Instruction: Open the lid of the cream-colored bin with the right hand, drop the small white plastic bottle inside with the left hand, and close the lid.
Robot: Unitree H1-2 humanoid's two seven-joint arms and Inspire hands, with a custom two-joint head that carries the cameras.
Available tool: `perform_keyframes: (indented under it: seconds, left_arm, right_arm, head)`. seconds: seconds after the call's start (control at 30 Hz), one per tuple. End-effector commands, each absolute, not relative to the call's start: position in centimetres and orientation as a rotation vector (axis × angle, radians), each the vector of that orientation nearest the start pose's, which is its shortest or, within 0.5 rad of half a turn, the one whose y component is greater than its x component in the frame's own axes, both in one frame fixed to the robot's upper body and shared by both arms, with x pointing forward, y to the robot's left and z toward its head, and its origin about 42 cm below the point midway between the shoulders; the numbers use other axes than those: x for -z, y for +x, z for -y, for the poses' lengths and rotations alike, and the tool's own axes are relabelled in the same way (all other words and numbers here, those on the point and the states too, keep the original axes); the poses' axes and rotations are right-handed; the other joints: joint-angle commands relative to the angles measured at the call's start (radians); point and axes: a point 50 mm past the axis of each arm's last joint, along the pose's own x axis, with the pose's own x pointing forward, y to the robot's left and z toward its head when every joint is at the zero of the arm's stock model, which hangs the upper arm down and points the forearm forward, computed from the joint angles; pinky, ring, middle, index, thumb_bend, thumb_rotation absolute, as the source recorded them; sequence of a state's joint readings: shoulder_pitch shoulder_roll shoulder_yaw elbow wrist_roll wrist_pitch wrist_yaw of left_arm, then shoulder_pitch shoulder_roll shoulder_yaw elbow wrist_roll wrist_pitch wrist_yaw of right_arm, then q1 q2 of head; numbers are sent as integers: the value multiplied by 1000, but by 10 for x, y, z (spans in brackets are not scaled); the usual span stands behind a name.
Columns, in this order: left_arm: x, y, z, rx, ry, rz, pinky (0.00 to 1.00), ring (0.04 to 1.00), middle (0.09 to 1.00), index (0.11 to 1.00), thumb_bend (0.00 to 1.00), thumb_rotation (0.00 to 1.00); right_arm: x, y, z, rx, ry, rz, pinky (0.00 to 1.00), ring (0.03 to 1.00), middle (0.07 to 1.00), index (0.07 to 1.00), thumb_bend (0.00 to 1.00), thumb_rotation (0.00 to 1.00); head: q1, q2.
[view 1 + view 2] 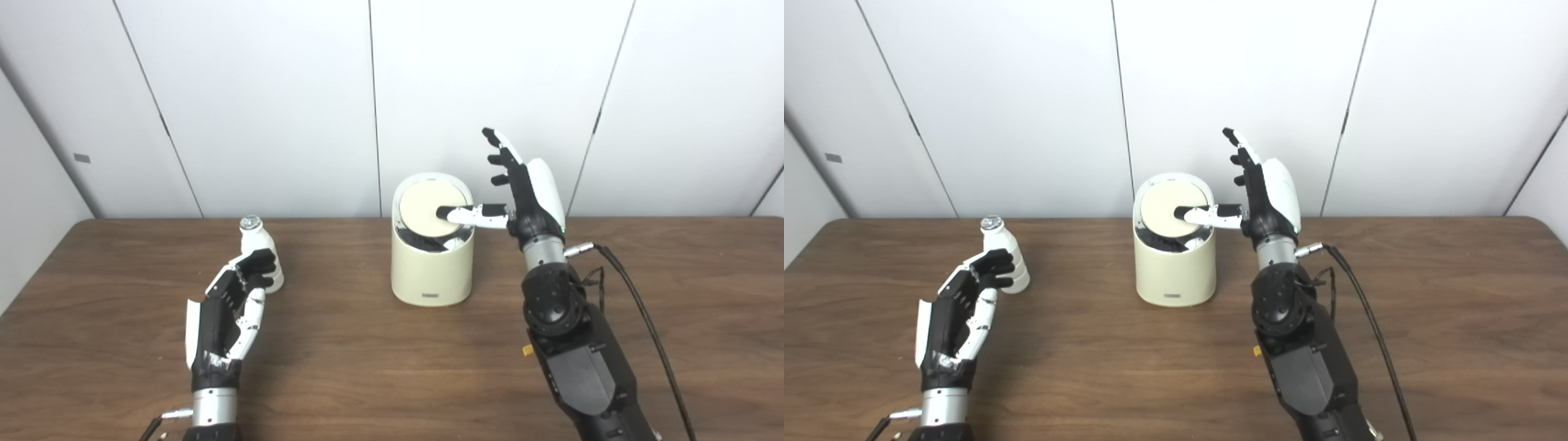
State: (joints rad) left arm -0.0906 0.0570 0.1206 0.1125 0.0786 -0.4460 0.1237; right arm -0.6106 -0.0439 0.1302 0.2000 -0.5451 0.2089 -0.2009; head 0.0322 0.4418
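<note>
The cream-colored bin (pixel 432 269) stands at the table's middle, its round lid (pixel 429 205) shut, with a dark shiny rim at the near edge. My right hand (pixel 527 190) is beside the bin on the right, fingers spread upward, thumb lying across the lid. The small white plastic bottle (pixel 257 245) with a silver cap stands upright at the left. My left hand (pixel 236 306) is open just in front of it, its curled fingers reaching the bottle's side without closing round it.
The brown wooden table (pixel 380 367) runs to a white panelled wall behind the bin. A black cable (pixel 643 318) trails from my right forearm across the right side of the table.
</note>
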Motion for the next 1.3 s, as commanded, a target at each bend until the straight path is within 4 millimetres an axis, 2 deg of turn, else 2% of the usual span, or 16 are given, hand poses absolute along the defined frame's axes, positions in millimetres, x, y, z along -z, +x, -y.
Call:
perform_keyframes:
  seconds: [0.0, 0.07, 0.2, 0.43, 0.53, 0.6, 0.7, 0.9, 1.1, 1.27]
  left_arm:
    - [-99, 296, -253, -198, 98, 363, 665, 719, 734, 726, 194, 521]
    - [-99, 296, -253, -198, 100, 363, 669, 722, 736, 728, 198, 522]
    - [-98, 296, -253, -200, 106, 361, 673, 723, 735, 727, 208, 537]
    - [-100, 295, -251, -198, 102, 365, 673, 724, 736, 729, 198, 524]
    - [-100, 295, -251, -198, 102, 366, 671, 724, 736, 728, 206, 519]
    - [-100, 295, -251, -199, 100, 366, 675, 725, 735, 727, 210, 519]
    - [-100, 295, -250, -196, 101, 368, 673, 726, 736, 727, 209, 518]
    - [-101, 294, -251, -197, 103, 366, 681, 731, 739, 728, 212, 528]
    - [-102, 294, -251, -197, 106, 372, 668, 725, 737, 727, 207, 534]
    - [-102, 295, -251, -193, 106, 371, 673, 726, 736, 725, 210, 538]
  right_arm:
    - [-284, 456, 141, 144, -620, 411, 606, 774, 904, 892, 938, 248]
    - [-284, 458, 139, 146, -628, 412, 576, 754, 906, 888, 934, 254]
    - [-286, 459, 135, 140, -629, 406, 648, 814, 913, 895, 924, 250]
    - [-287, 458, 131, 130, -648, 391, 643, 828, 925, 910, 964, 195]
    - [-287, 458, 129, 139, -686, 394, 666, 852, 930, 913, 980, 132]
    - [-286, 457, 128, 144, -699, 394, 701, 879, 941, 923, 971, 44]
    - [-284, 457, 126, 152, -719, 399, 728, 898, 948, 936, 946, 7]
    - [-280, 457, 124, 163, -760, 389, 731, 910, 960, 955, 869, 0]
    - [-279, 457, 124, 174, -787, 397, 684, 895, 952, 954, 846, 0]
    - [-277, 456, 124, 167, -825, 422, 687, 912, 957, 956, 843, 0]
  head:
    - [2, 1]
    - [2, 1]
    - [2, 0]
    - [5, 4]
    - [5, 5]
    - [4, 7]
    - [4, 8]
    - [4, 8]
    - [4, 14]
    - [4, 14]
